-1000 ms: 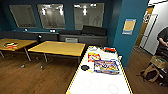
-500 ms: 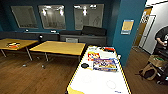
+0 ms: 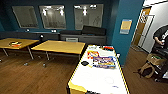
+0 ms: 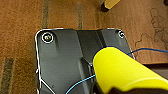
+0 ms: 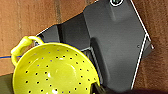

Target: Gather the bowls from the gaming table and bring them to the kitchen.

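Gaming table no nearer; bowls collected.

Head view: the gaming table (image 3: 100,77) is seen at about the same size as a second ago. A black bowl (image 3: 85,63) is seen on the white top beside the board game boxes (image 3: 103,62), and a faint pale ring (image 3: 109,80), a marking on the top, nearer the camera. A person (image 3: 161,37) is seen at the right. Left wrist view: wooden floor (image 4: 22,20) and a yellow rounded object (image 4: 120,70) are shown; the jaws cannot be told. Right wrist view: a yellow colander (image 5: 55,70) is shown large over the floor; it is held.
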Motion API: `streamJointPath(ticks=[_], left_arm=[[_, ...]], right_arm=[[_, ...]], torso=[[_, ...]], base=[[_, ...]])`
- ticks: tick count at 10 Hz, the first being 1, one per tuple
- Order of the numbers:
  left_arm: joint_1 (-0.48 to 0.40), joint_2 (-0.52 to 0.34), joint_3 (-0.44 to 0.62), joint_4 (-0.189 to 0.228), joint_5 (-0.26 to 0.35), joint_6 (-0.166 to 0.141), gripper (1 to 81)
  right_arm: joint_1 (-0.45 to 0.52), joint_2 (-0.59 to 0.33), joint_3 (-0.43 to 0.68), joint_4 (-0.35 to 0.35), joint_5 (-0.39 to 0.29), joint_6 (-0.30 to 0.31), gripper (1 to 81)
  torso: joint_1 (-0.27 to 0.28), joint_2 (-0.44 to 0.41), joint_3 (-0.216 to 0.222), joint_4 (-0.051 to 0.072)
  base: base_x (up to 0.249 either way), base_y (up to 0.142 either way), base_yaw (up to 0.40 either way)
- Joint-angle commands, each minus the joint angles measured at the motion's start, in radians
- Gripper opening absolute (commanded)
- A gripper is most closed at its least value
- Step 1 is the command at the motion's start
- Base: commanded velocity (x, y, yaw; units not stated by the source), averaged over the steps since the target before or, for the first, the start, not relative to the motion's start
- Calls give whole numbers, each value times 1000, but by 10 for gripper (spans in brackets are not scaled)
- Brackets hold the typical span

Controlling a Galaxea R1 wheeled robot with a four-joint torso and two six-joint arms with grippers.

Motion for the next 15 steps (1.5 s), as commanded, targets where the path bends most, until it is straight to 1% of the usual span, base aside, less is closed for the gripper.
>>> streamJointPath(ticks=[1, 5, 10, 15], left_arm=[[-35, 25, -80, 10, 24, 3, 10], [-35, 36, -97, 10, 26, 3, 10], [-35, 57, -103, 8, 38, 3, 10], [-35, 94, -155, 10, 44, 5, 10]], right_arm=[[37, -3, 3, -28, -60, -5, 10], [31, 23, -18, -51, -57, -5, 10], [36, 27, -26, -54, -57, -5, 10], [37, 30, -31, -64, -57, -5, 10]], torso=[[1, 0, 0, 0], [1, 0, 0, 0], [1, 0, 0, 0], [1, 0, 0, 0]], base=[[-148, 0, 0], [-148, 0, 0], [-151, 0, 0], [-158, 0, 0]])
